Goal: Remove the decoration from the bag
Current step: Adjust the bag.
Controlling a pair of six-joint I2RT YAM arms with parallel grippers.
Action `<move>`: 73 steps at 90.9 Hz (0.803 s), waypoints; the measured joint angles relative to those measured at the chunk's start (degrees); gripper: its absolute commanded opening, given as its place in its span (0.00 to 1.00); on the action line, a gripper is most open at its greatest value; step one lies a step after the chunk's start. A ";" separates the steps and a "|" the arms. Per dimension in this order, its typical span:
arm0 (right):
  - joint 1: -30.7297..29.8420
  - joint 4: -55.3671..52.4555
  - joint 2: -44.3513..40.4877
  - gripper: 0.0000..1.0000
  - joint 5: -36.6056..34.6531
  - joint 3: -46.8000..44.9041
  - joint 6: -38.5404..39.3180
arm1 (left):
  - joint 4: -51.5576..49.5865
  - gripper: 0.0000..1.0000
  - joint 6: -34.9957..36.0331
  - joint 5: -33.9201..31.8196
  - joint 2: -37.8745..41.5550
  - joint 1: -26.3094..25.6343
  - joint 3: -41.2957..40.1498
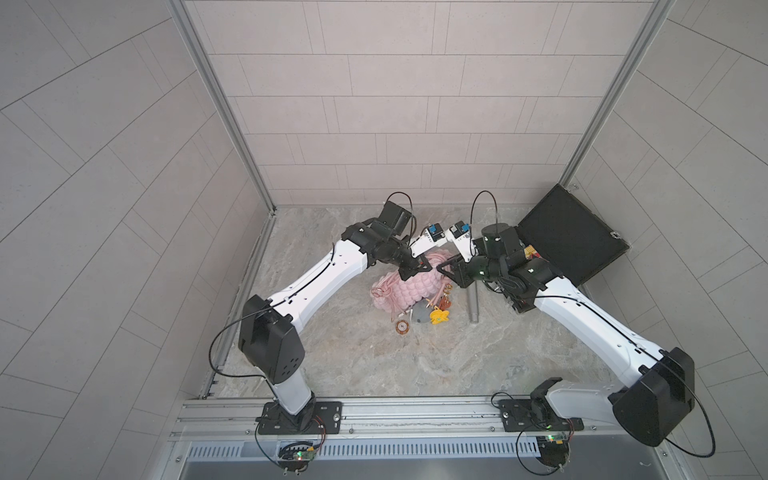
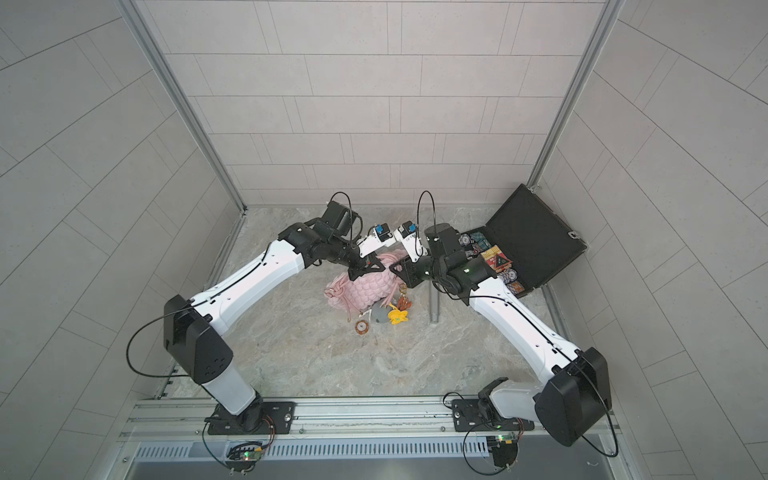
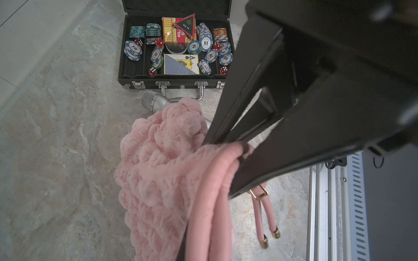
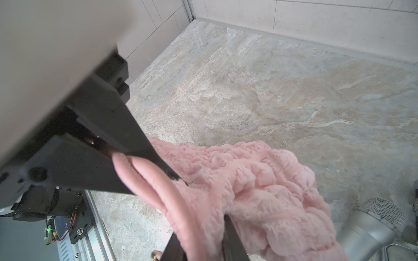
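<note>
1. Left pincer: jaws part open around the strap.
2. Bag: mid-desk, nearer the back edge. Long axis roughly parallel to the front edge, strap side up, charms at its right end.
3. Right pincer: jaws part open around the strap, hold doubtful.
4. Risk: the strap slips, the bag sags and the charms snag underneath.

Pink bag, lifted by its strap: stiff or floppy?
Likely floppy: the bag sags in puffy folds from the left gripper, part open around its cord strap. Probably light, being soft padding. The charms at its end may swing and snag.
</note>
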State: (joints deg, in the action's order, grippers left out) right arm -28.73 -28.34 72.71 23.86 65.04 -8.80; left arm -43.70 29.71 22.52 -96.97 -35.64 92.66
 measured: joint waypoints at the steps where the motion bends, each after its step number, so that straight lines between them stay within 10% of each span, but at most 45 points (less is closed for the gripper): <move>1: 0.00 0.02 -0.13 0.32 0.04 0.00 0.42 | -0.07 0.00 -0.09 -0.09 0.02 0.02 0.00; 26: 1.86 1.66 -5.64 0.47 2.29 -0.61 0.76 | 0.55 0.00 -3.43 -0.50 0.02 1.60 0.02; 73: 7.34 8.20 -20.46 0.43 0.96 -16.96 4.76 | 4.87 0.00 -12.37 7.34 3.21 5.27 0.92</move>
State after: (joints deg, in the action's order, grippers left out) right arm -21.39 -20.14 52.25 24.82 48.07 -4.03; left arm -38.83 17.34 29.87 -93.76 -30.37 93.58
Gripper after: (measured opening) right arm 0.436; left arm 0.094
